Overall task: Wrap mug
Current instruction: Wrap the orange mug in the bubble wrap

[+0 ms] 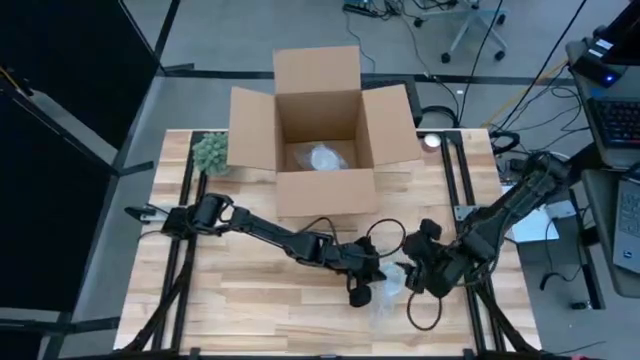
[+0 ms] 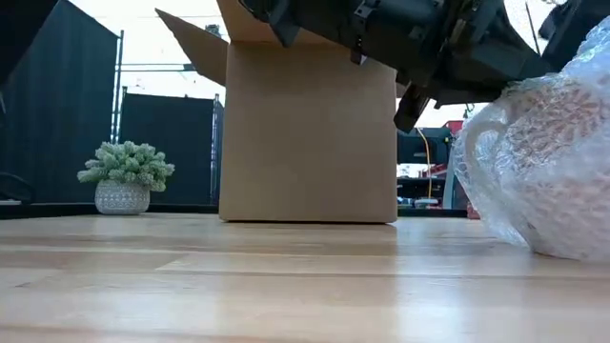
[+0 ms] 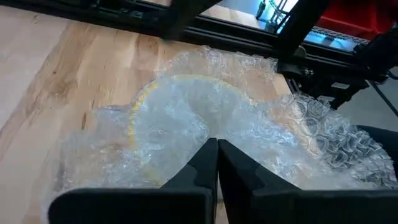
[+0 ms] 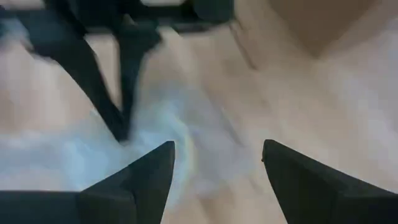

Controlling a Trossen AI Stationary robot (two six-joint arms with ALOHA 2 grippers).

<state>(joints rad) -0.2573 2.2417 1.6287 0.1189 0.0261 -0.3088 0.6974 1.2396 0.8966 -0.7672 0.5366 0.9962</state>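
Over the bubble wrap (image 1: 388, 292), left fingers (image 3: 214, 158) pinched together — right fingers (image 4: 165, 163) spread.

open box (image 1: 325, 130) blocking rear centre, plant (image 1: 211, 152) rear-left, left planks bare

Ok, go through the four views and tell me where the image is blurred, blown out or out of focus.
Right wrist view: motion-smeared throughout; only the open right gripper reads clearly. Low view: the background above the cardboard box is blown out white, and the bubble wrap fills the near right edge. Left wrist view: sharp on the wrap, left gripper shut. High view: evenly lit.
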